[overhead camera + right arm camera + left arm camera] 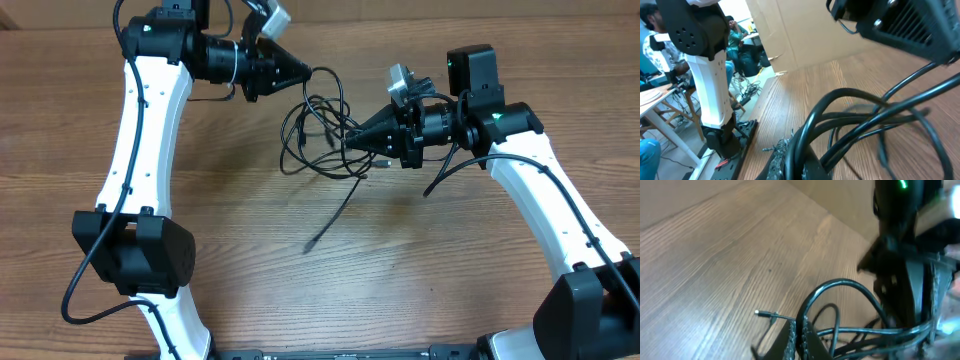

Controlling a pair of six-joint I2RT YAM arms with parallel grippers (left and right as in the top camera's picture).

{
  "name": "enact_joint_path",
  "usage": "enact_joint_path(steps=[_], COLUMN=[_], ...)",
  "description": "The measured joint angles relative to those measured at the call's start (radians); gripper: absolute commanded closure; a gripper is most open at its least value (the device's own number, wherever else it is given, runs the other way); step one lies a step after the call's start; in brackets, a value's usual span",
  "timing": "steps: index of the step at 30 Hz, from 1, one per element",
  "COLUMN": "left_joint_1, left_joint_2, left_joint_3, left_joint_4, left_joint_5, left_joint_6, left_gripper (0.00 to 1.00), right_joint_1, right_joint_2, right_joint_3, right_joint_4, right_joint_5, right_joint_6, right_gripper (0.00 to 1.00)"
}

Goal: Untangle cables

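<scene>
The wooden table [250, 230] fills the overhead view, with the left arm [150, 110] running up the left side and the right arm [545, 180] coming in from the lower right. The cables [320, 135] sit at upper centre as a loose tangle of black loops between the two grippers. The left gripper [305, 72], at the tangle's upper left, and the right gripper [350, 143], at its right edge, each pinch a strand with fingers pressed together, and one plug end [308, 247] trails toward mid-frame.
</scene>
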Motion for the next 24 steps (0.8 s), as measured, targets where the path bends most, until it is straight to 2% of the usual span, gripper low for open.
enact_joint_path(steps=[6,8,13,15,17,20,21,24], left_joint_1=[0.047,0.071,0.096,0.096,0.095,0.095,0.095,0.095], left_joint_2=[0.000,0.000,0.000,0.000,0.000,0.000,0.000,0.000], left_joint_3=[0.000,0.000,0.000,0.000,0.000,0.000,0.000,0.000], left_joint_4=[0.099,0.105,0.078,0.060,0.047,0.029,0.021,-0.002], left_joint_5=[-0.087,-0.143,-0.275,-0.297,-0.311,-0.323,-0.324,-0.325], left_joint_6=[-0.403,-0.570,-0.861,-0.905,-0.915,-0.864,-0.840,-0.745], left_gripper=[0.96,0.96,0.95,0.85,0.83,0.83,0.88,0.77], right_joint_1=[0.000,0.000,0.000,0.000,0.000,0.000,0.000,0.000], right_joint_2=[0.000,0.000,0.000,0.000,0.000,0.000,0.000,0.000], right_joint_3=[0.000,0.000,0.000,0.000,0.000,0.000,0.000,0.000], right_joint_4=[-0.039,-0.039,-0.040,-0.040,-0.041,-0.041,-0.041,-0.041], right_joint_5=[0.012,0.013,0.016,0.016,0.016,0.016,0.016,0.017], right_joint_6=[0.001,0.001,0.001,0.001,0.001,0.001,0.001,0.001], right_gripper=[0.96,0.96,0.96,0.96,0.96,0.96,0.96,0.96])
